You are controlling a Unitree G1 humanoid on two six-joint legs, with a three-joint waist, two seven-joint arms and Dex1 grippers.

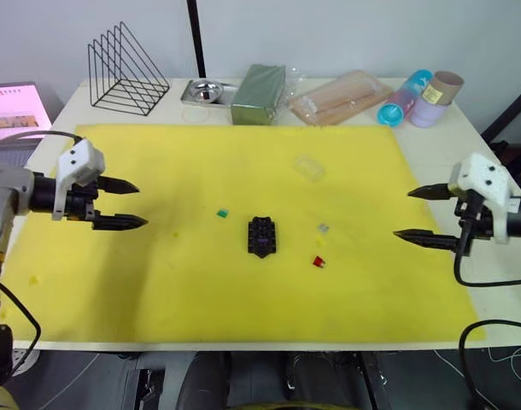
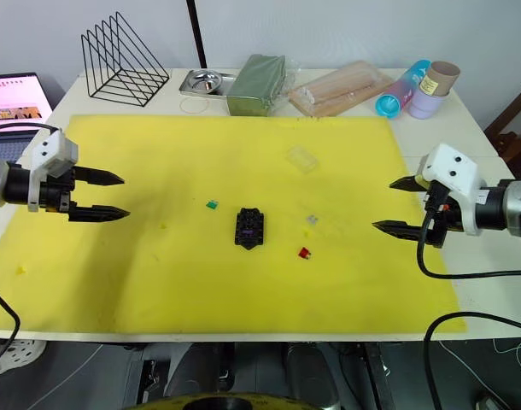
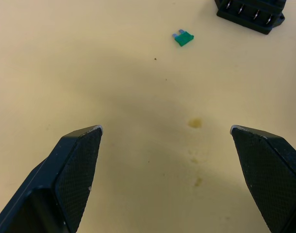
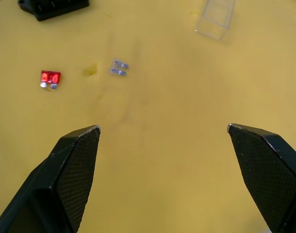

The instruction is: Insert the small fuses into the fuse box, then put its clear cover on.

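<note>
The black fuse box (image 1: pixel 262 237) lies in the middle of the yellow mat (image 1: pixel 158 282), with a spot of purple on its top. A green fuse (image 1: pixel 222 213) lies to its left, a pale grey fuse (image 1: pixel 323 228) and a red fuse (image 1: pixel 319 261) to its right. The clear cover (image 1: pixel 308 167) rests on the mat farther back. My left gripper (image 1: pixel 128 203) hovers open over the mat's left side, well clear of the green fuse (image 3: pixel 184 38). Over the right edge, my right gripper (image 1: pixel 411 213) is open, facing the red fuse (image 4: pixel 50 78), the grey fuse (image 4: pixel 119 67) and the cover (image 4: pixel 216 18).
Along the table's back edge stand a black wire rack (image 1: pixel 127 73), a steel tray (image 1: pixel 206 91), a dark green block (image 1: pixel 259 94), a clear bag of sticks (image 1: pixel 339 98) and several tubes (image 1: pixel 421 98). A laptop (image 1: pixel 14 111) sits at the far left.
</note>
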